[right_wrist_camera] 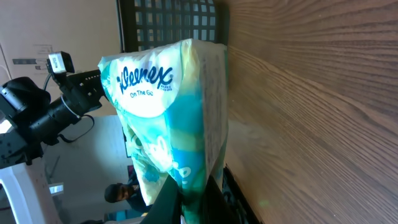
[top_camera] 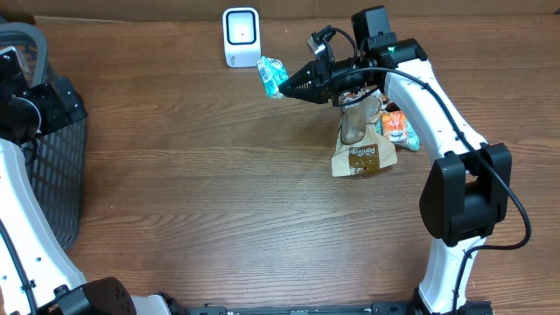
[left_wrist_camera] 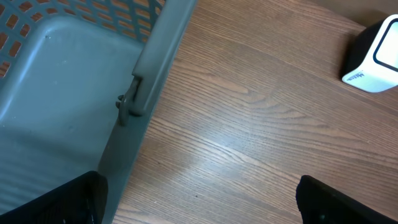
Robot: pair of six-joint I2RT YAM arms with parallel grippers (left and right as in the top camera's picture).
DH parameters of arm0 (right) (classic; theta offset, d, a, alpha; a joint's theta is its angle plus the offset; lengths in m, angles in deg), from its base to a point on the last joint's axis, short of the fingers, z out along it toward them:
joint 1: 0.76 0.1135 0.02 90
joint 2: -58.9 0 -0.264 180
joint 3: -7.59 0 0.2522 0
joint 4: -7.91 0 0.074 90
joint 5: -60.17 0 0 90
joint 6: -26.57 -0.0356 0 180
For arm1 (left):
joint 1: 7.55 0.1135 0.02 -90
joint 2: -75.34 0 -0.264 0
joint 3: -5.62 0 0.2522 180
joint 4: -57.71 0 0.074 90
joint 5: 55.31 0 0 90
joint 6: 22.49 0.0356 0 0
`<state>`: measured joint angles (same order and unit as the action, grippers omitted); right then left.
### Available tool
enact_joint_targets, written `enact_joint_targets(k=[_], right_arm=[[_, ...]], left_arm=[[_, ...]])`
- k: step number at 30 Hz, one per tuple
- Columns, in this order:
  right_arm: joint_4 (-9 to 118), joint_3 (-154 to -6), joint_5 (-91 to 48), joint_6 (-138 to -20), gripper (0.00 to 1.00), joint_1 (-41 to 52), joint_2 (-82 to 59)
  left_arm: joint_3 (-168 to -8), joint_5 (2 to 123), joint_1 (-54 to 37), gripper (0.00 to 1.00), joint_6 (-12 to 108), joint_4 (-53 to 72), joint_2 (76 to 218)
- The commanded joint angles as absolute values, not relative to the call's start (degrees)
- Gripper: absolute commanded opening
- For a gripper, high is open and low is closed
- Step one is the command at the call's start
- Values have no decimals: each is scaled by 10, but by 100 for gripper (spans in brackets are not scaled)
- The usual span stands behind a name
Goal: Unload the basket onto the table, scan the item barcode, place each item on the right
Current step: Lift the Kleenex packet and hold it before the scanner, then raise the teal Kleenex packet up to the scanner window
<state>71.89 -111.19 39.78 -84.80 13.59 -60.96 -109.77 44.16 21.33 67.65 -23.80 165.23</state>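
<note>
Stretching wood-grain table (top_camera: 192, 175), white scanner (top_camera: 241, 37) near edge.

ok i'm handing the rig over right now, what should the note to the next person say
Left gripper: open, empty, beside the grey basket.
Right gripper: shut on the Kleenex pack, held just right of the white scanner.
Other items: brown pouch, clear container and orange packet piled under the right arm.
Done: pack is up at the scanner.
Left: can't tell if it has scanned; check the barcode faces the scanner, then probably the pile.
</note>
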Motion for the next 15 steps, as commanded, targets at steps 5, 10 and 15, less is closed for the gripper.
enact_joint_targets(k=[5, 10, 15], right_arm=[[690, -1124, 509, -868, 4, 139, -598], [684, -1124, 520, -902, 4, 139, -598], [684, -1124, 519, -907, 4, 139, -598]], left_arm=[[-1108, 448, 213, 99, 671, -238, 1649], [-1108, 448, 213, 100, 671, -238, 1649], [-1108, 448, 213, 100, 671, -238, 1649]])
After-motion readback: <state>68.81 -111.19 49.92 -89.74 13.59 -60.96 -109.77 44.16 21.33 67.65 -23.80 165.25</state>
